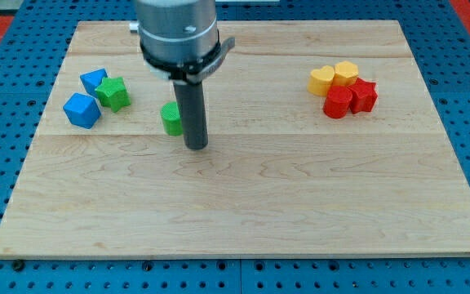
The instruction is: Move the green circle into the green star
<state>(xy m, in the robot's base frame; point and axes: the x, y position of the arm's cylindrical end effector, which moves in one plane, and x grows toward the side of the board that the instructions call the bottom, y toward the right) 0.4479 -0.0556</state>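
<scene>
The green circle [170,118] stands on the wooden board left of centre, partly hidden by my rod. My tip [197,147] rests on the board just right of and slightly below the green circle, close to or touching it. The green star [113,94] lies farther to the view's left, near the board's left side, with a gap of bare board between it and the circle.
Two blue blocks [82,110] [94,81] sit against the green star's left side. At the view's upper right, two yellow blocks [322,80] [346,73] and two red blocks [338,103] [363,95] form a tight cluster. The board's edge [243,255] meets blue pegboard.
</scene>
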